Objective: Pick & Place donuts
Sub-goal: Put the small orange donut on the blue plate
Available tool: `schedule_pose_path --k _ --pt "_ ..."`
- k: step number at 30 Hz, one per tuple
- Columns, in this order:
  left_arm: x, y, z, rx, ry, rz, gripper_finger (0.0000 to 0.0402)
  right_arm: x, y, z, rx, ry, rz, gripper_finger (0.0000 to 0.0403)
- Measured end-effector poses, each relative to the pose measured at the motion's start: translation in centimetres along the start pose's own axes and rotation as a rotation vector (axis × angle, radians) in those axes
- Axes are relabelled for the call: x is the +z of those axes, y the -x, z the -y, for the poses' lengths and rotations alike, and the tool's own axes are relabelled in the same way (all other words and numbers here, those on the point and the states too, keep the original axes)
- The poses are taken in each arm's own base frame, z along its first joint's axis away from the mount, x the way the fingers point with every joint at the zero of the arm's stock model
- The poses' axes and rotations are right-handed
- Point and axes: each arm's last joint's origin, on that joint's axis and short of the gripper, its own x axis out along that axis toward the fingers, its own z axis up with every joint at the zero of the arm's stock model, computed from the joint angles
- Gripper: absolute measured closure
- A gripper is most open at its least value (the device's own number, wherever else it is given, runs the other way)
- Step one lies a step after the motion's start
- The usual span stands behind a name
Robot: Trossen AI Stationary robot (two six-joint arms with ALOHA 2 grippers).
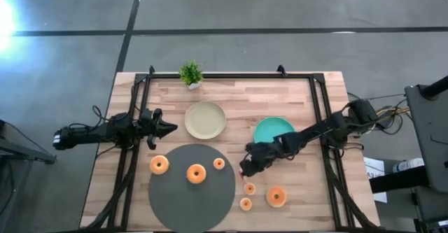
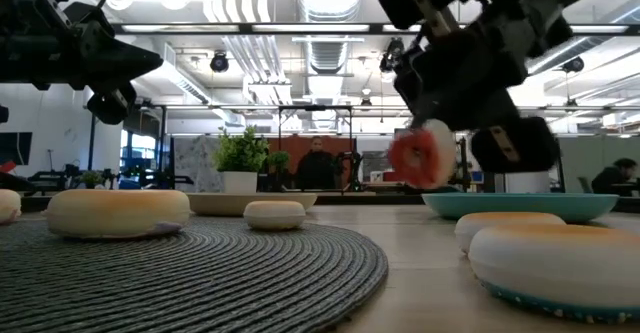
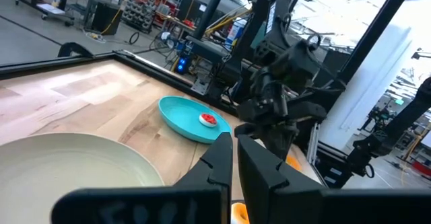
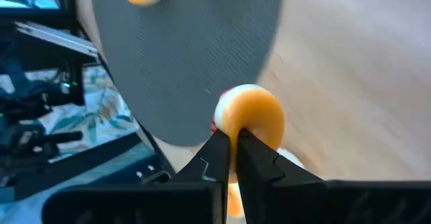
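Orange donuts: three on mat (image 1: 192, 198) | three on table (image 1: 308, 205) | one (image 2: 421, 154) in right pincer (image 1: 246, 168)

You've got a light wood table (image 1: 294, 100) carrying a beige plate (image 1: 205, 119), a teal plate (image 1: 270, 129), a big dark grey mat (image 1: 192, 199) and a little potted plant (image 1: 190, 74). Three donuts (image 1: 276, 196) lie straight on the wood, just beside the mat.

A wooden table (image 1: 294, 100) holds a small potted plant (image 1: 190, 74), a beige plate (image 1: 205, 119), a teal plate (image 1: 267, 130) and a dark grey round mat (image 1: 183, 199).
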Motion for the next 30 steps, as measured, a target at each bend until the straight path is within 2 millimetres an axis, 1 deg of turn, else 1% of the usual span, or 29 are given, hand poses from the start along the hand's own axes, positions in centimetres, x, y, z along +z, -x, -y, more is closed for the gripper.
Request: schedule_pose_path --k 3,9,15,18,21,24,27,30 --pt "0.0 0.0 0.0 0.002 0.0 -0.004 0.0401 0.3 0.2 0.1 -0.073 0.004 0.0 0.0379" --pt "-0.1 0.0 0.0 0.003 0.0 -0.007 0.0401 0.2 0.0 1.4 -0.246 -0.02 -0.012 0.0346" --pt "-0.1 -0.1 0.0 0.004 0.0 -0.008 0.0401 0.2 0.5 1.4 -0.287 0.0 -0.003 0.0318" --pt "-0.1 -0.1 0.0 0.004 0.0 -0.009 0.0401 0.2 1.1 0.6 -0.32 0.034 0.003 0.0308" --pt "-0.1 -0.1 0.0 0.004 0.0 -0.01 0.0401 0.3 1.5 -0.8 -0.302 0.074 0.002 0.0297" --pt "-0.1 -0.1 0.0 0.004 0.0 -0.01 0.0401 0.5 1.6 -2.2 -0.244 0.094 0.0 0.0284" --pt "-0.1 -0.1 0.0 0.005 0.0 -0.01 0.0401 0.6 1.4 -3.5 -0.101 0.095 -0.004 0.0271" --pt "-0.1 -0.1 0.0 0.005 0.0 -0.01 0.0401 0.7 0.9 -3.8 0.016 0.052 -0.012 0.0259"
